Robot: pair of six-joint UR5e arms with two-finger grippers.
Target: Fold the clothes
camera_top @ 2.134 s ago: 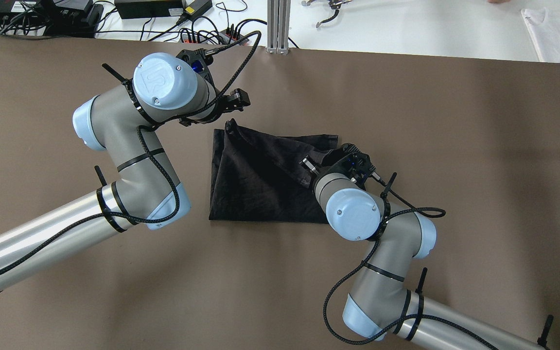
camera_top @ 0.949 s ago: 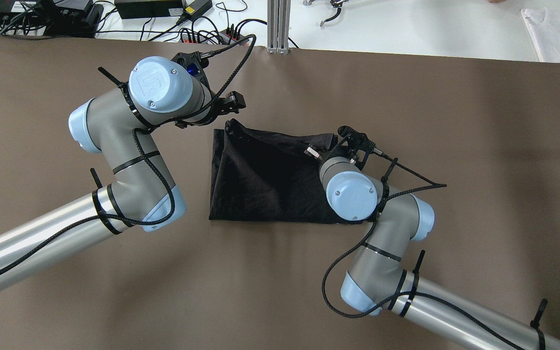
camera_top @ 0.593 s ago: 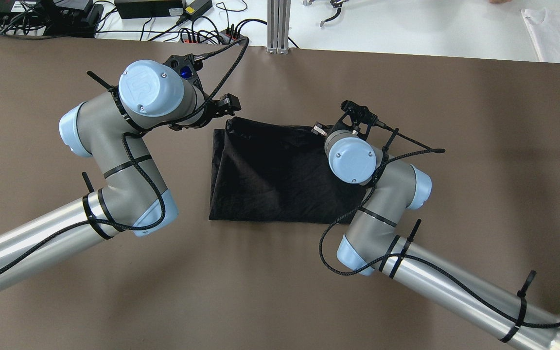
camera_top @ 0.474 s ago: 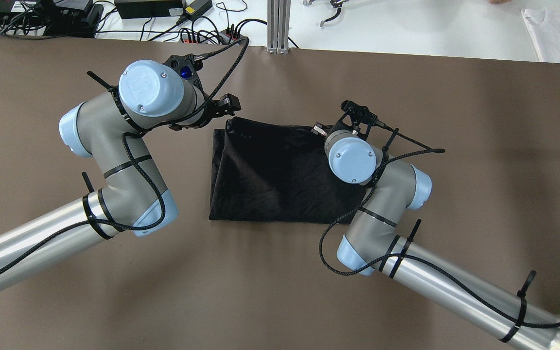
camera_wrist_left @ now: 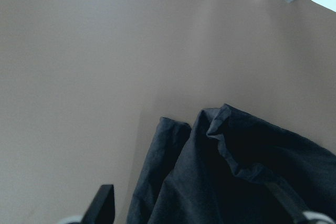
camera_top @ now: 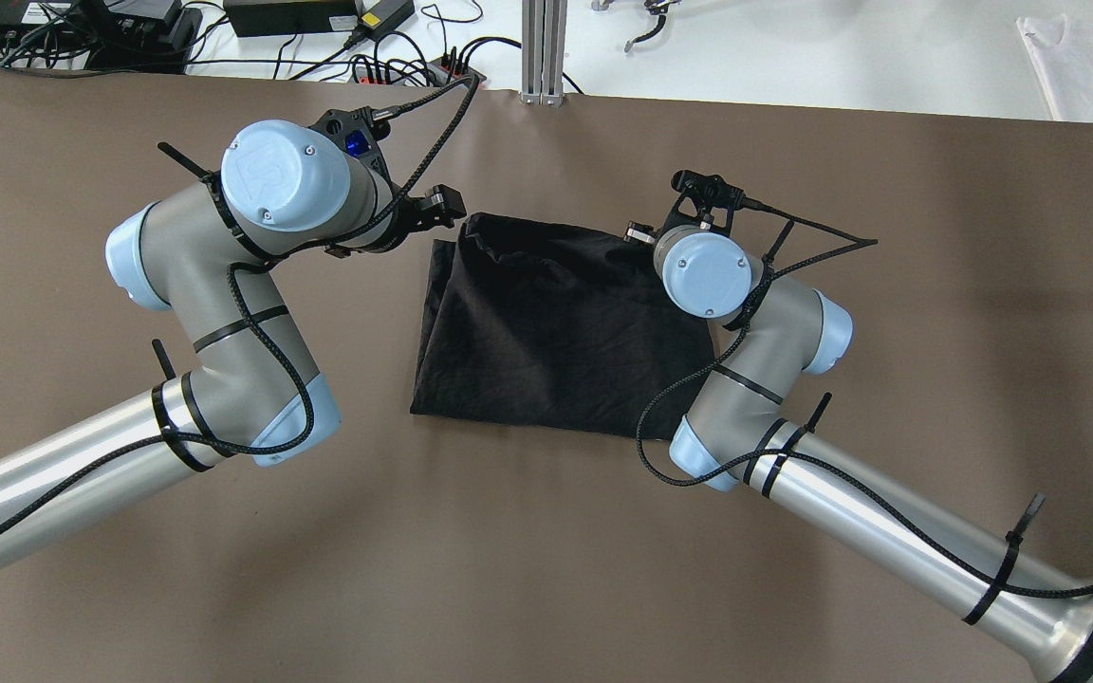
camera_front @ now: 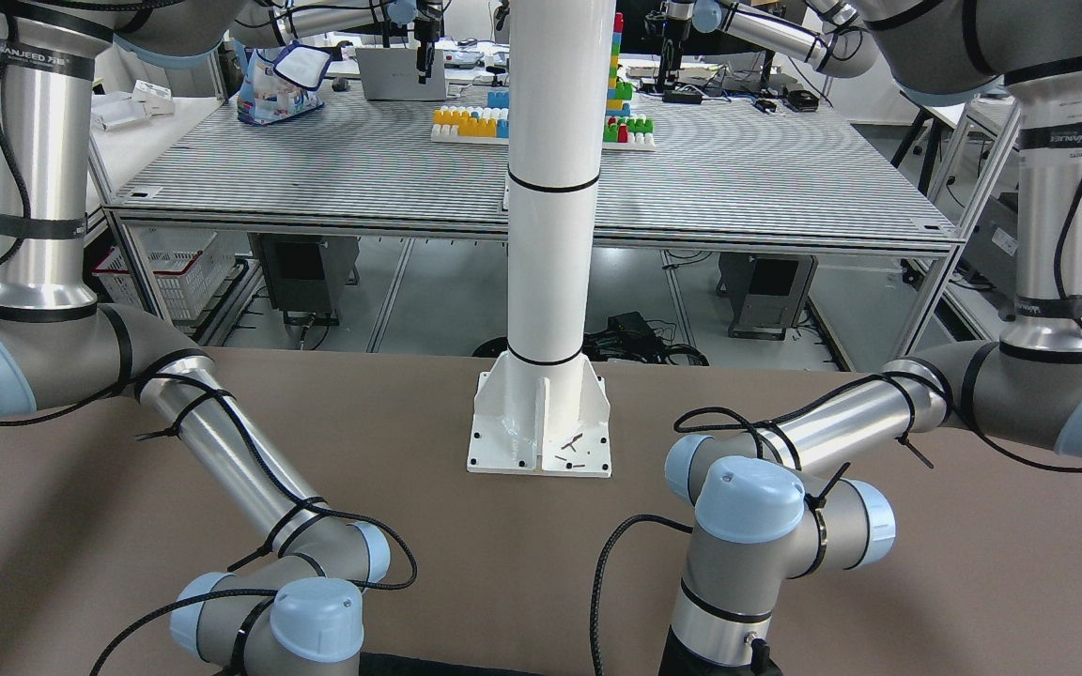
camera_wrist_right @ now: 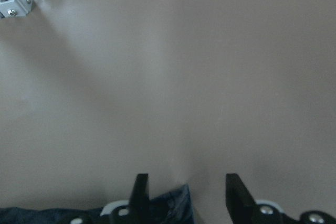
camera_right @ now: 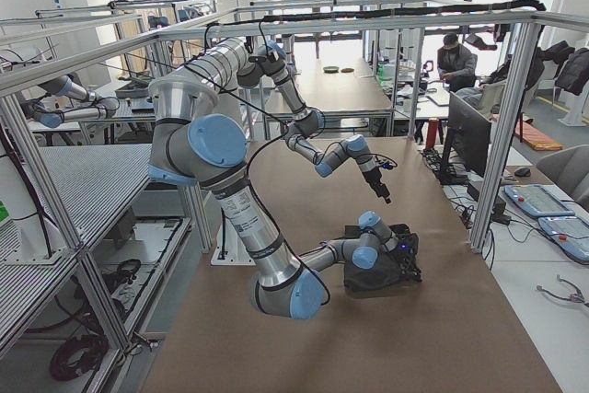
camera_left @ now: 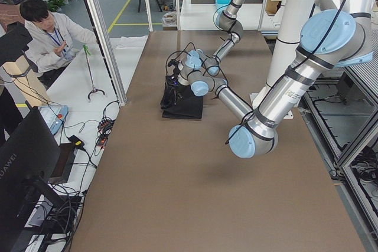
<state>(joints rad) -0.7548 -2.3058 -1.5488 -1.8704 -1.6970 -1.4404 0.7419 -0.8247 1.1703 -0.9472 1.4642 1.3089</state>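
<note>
The clothes are one black garment (camera_top: pixel 556 323) lying folded in a rough rectangle on the brown table (camera_top: pixel 935 285), also seen in the exterior left view (camera_left: pixel 183 101). My left gripper (camera_top: pixel 437 207) hovers at its far left corner. The left wrist view shows it open (camera_wrist_left: pixel 194 205), fingers wide apart over the bunched corner (camera_wrist_left: pixel 231 145). My right gripper (camera_wrist_right: pixel 186 190) is at the far right corner, mostly hidden under its wrist from overhead. It is open, and a small tip of cloth (camera_wrist_right: pixel 176 203) lies between its fingers.
A white pole with its base plate (camera_front: pixel 541 437) stands at the robot's side of the table. Past the far edge are an aluminium post (camera_top: pixel 544 52), cables and power boxes (camera_top: pixel 224 24) and a white cloth (camera_top: pixel 1092 66). A person (camera_left: pixel 44 33) sits beyond the table.
My right arm has swung away from me toward the far edge, carrying the garment's right corner with it and flattening the diagonal fold. My left arm has drifted slightly left.
</note>
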